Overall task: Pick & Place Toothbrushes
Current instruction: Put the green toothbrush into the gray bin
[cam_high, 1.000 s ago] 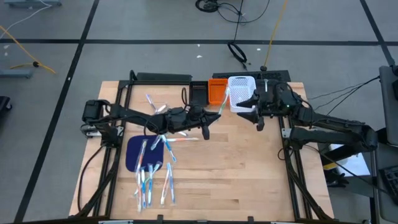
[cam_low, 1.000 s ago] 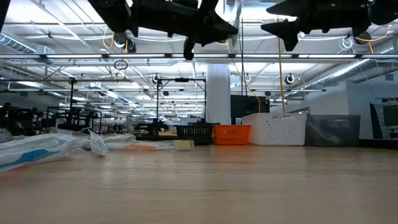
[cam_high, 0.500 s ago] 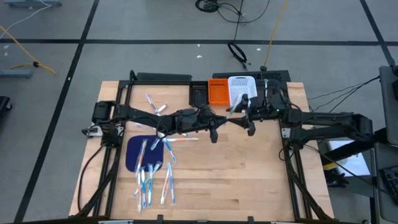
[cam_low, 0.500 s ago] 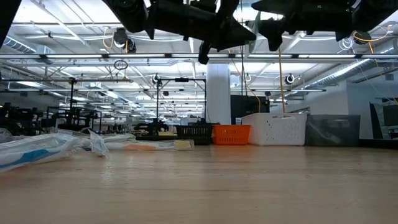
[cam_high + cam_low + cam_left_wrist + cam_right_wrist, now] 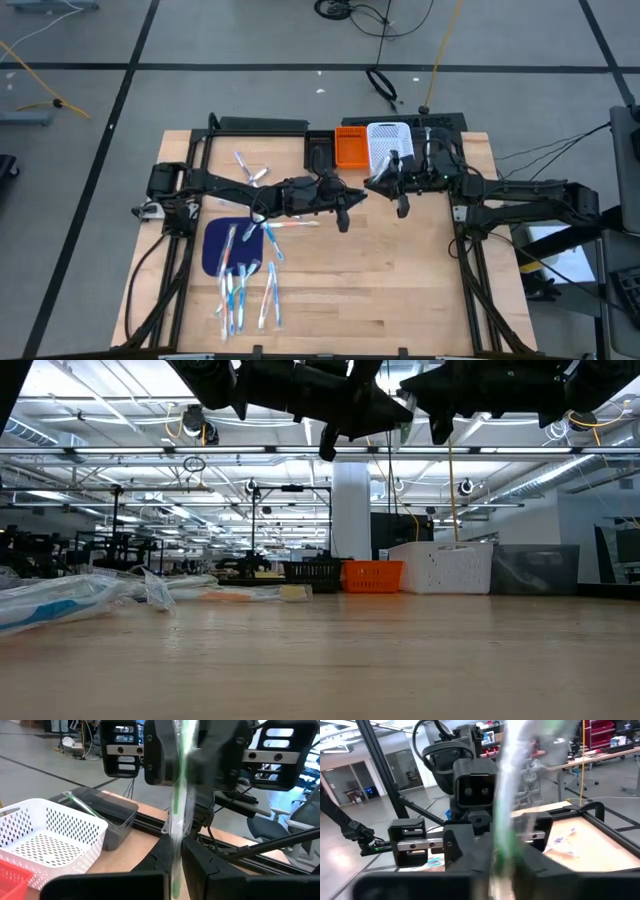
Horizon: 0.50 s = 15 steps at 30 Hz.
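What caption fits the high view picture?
Left gripper and right gripper hold one toothbrush between them above the table.

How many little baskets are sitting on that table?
3, in a row at the table's far edge: black basket, orange basket in the middle, white basket at the right end. A dark box beyond it isn't counted.

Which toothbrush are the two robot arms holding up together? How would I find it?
Look at the middle of the wooden table, just in front of the white bin, where the left gripper and right gripper meet. The green-striped toothbrush is pinched between them in the air, while most other toothbrushes lie flat by the dark blue mat.
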Each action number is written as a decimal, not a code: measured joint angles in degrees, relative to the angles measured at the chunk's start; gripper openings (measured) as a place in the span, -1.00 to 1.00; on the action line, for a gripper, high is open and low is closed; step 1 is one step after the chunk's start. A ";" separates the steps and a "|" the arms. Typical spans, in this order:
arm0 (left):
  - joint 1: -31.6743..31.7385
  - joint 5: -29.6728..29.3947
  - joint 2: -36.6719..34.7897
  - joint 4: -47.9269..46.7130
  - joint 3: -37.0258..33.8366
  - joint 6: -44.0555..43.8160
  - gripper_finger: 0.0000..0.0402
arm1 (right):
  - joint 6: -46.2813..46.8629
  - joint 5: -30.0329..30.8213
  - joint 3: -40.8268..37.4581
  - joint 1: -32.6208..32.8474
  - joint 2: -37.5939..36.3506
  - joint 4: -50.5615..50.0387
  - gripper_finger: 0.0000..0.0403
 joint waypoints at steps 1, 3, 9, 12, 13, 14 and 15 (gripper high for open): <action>0.00 0.00 0.00 0.00 0.00 0.00 -0.90 | -0.19 0.07 0.00 -0.02 0.00 -0.05 -0.92; -0.02 0.03 0.00 -0.05 0.00 0.00 -0.92 | -0.17 -0.05 0.00 0.00 0.00 -0.35 -0.93; 0.00 0.00 0.00 -0.22 0.00 -0.02 -0.90 | -0.60 -0.03 0.00 -0.01 -0.31 -1.17 -0.95; 0.07 -0.01 0.00 -0.24 0.00 -0.34 -0.84 | -0.91 -0.03 0.00 -0.65 -1.52 -3.23 -0.95; 0.11 0.37 0.00 -0.24 0.00 -0.40 -0.82 | -1.00 -0.11 0.00 -0.85 -1.97 -4.03 -0.95; 0.15 1.24 0.00 -0.24 0.00 -0.42 -0.80 | -1.00 -0.18 0.00 -0.85 -2.44 -4.66 -0.95; 0.15 2.27 0.00 -0.27 0.00 -0.41 -0.79 | -1.02 -0.36 0.00 -0.83 -3.02 -5.49 -0.95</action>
